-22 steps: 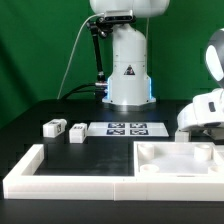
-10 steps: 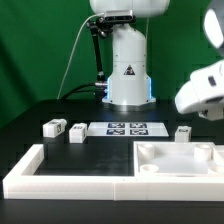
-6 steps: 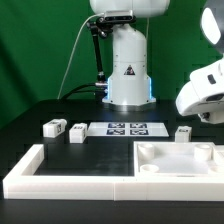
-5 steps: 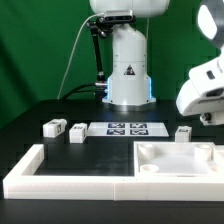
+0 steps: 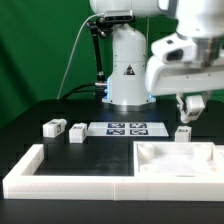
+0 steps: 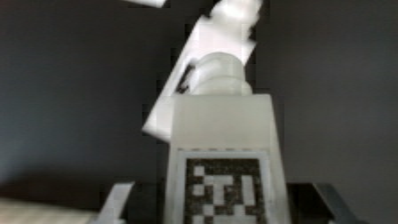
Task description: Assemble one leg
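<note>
In the wrist view a white leg [image 6: 217,130] with a black-and-white tag stands between my gripper's [image 6: 217,196] fingers [image 6: 125,200], which are shut on it. In the exterior view my gripper [image 5: 190,106] hangs above the table at the right, over another leg [image 5: 183,133] that stands just behind the large white square part [image 5: 176,162]. Two more legs [image 5: 53,127] [image 5: 76,131] stand on the table at the exterior view's left. The held leg can be seen in the exterior view.
The long white L-shaped border rail [image 5: 50,176] runs along the front and up the left. The marker board [image 5: 127,128] lies in the middle in front of the robot base [image 5: 128,70]. A green backdrop stands behind.
The arm has swung from the exterior view's right edge toward the middle and the wrist has turned. The gripper now hangs above the leg by the square part. The legs on the table have not moved.
</note>
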